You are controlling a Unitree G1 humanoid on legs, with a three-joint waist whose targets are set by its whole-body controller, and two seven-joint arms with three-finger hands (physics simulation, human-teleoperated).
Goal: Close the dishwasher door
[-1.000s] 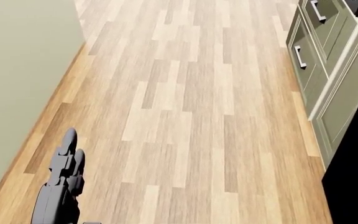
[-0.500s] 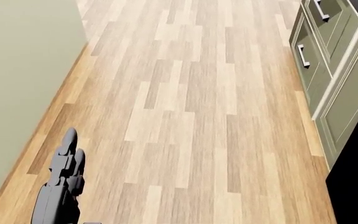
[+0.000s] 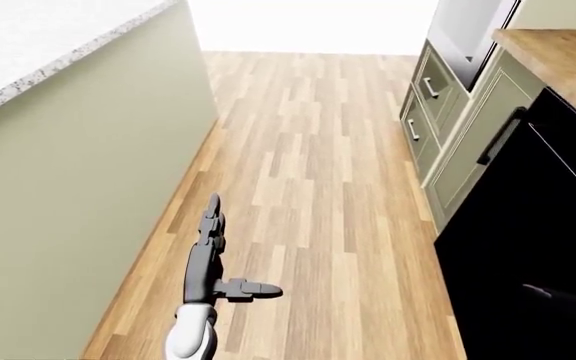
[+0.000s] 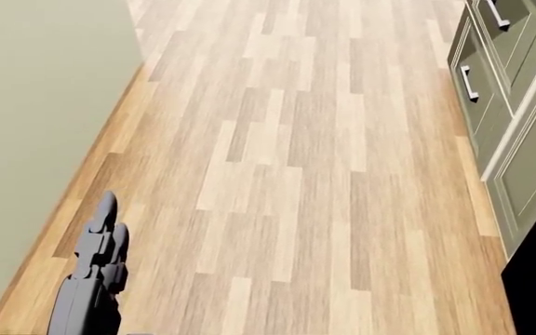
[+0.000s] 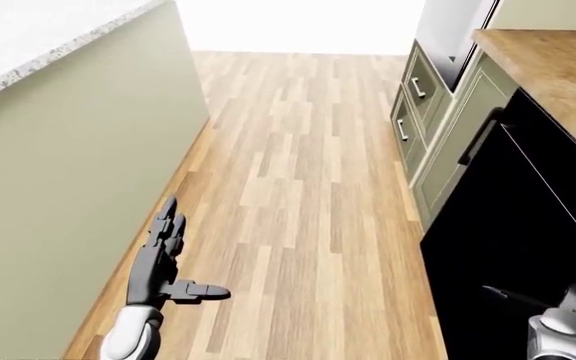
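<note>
1. Far left in the left-eye view, there's a speckled stone counter [image 3: 58,37], pale and grainy, capping a flat sage-green island wall [image 3: 78,195] that drops straight to the floor.
2. Just beside that wall, the left robot hand [image 3: 211,247] hangs low over the boards: dark grey, blocky segments, fingers stretched out flat and the thumb poking off sideways. Released, nothing in it.
3. Middle of the view, the wood floor [image 3: 308,172] runs away up the picture in long narrow planks, mixed tan and honey tones with a fine grain.
4. Right of the floor, green panelled cabinet drawers [image 3: 428,97] with raised frames and slim pale bar handles, stacked one above the other.
5. Next along, a tall green cabinet door [image 3: 468,150] with a dark vertical bar handle, under a warm butcher-block counter [image 3: 558,60] at the view's top right.
6. Then the dishwasher door [image 3: 528,255]: a glossy, flat black slab filling the lower right of the left-eye view, just beside that green door.
7. Bottom right corner of the right-eye view, the right robot hand [image 5: 553,311] peeks in against the black panel; grey wrist, one dark finger reaching left. Open or clenched, I cannot tell.
</note>
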